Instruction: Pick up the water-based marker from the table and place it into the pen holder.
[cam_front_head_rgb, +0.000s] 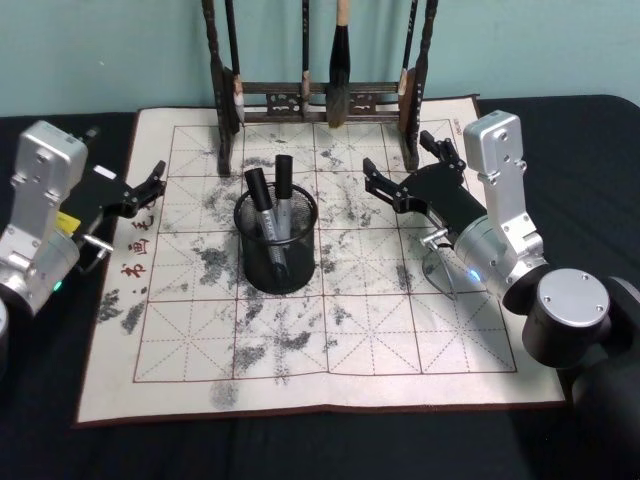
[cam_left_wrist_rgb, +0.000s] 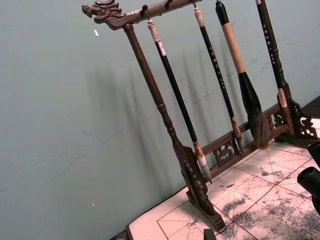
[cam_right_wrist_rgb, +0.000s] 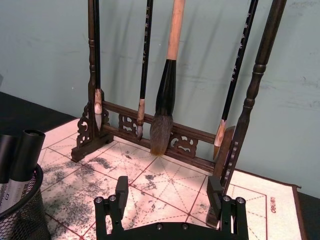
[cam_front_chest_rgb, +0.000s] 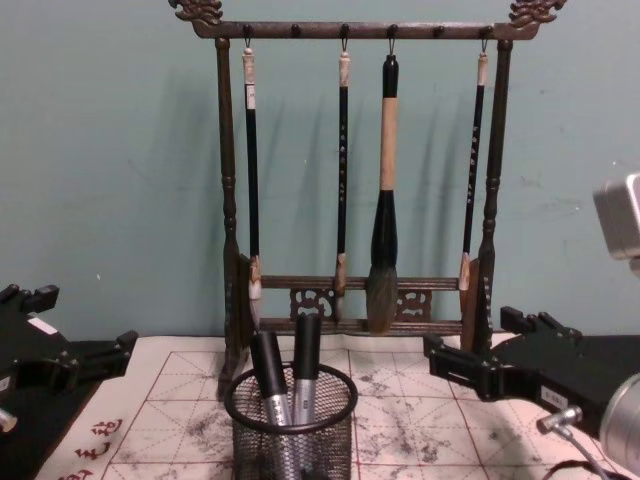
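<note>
Two water-based markers (cam_front_head_rgb: 270, 195) with black caps and grey barrels stand upright in the black mesh pen holder (cam_front_head_rgb: 277, 262), at the middle of the cream mat (cam_front_head_rgb: 400, 340) on the table. The chest view has the markers (cam_front_chest_rgb: 288, 375) inside the holder (cam_front_chest_rgb: 290, 425). My left gripper (cam_front_head_rgb: 150, 186) hovers open and holding nothing over the mat's left edge, left of the holder. My right gripper (cam_front_head_rgb: 402, 165) hangs open to the right of the holder, near the brush rack; its fingers (cam_right_wrist_rgb: 121, 187) have nothing between them, and the holder (cam_right_wrist_rgb: 20, 215) sits off to one side.
A tall dark wooden brush rack (cam_front_head_rgb: 320, 95) with several hanging brushes stands at the mat's far edge, against the teal wall. It is close ahead of my right gripper (cam_right_wrist_rgb: 168, 192). Dark tabletop (cam_front_head_rgb: 300, 450) surrounds the mat.
</note>
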